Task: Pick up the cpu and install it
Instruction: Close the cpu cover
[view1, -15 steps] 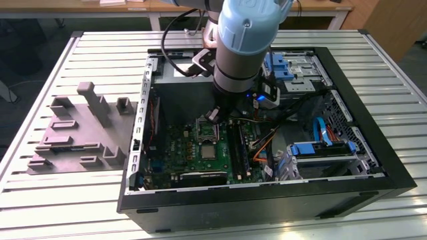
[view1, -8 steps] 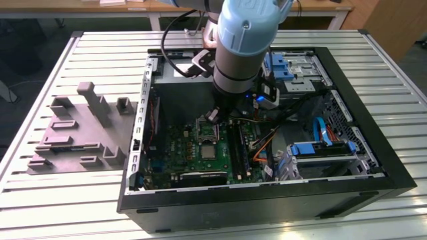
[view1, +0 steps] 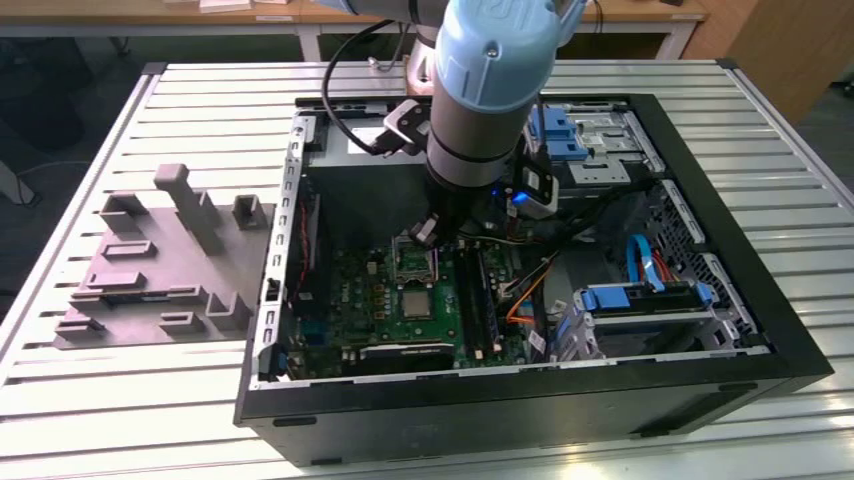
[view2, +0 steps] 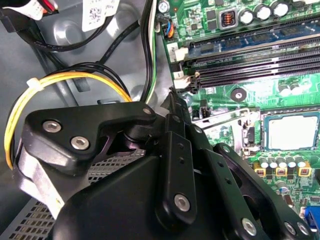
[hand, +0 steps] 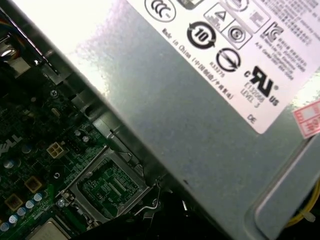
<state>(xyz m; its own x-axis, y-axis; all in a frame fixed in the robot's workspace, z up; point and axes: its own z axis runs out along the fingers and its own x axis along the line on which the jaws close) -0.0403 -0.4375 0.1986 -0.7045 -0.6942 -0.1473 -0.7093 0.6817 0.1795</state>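
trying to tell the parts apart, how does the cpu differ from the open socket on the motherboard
The cpu shows a plain pale silver top; the open socket shows a green, patterned floor inside a metal frame. In the exterior view the arm's tool hangs beside the socket, while the cpu lies apart, nearer the case's front edge. Both are square and sit flat on the motherboard.

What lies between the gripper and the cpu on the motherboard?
In the exterior view, the empty silvery socket frame lies between the gripper and the cpu.
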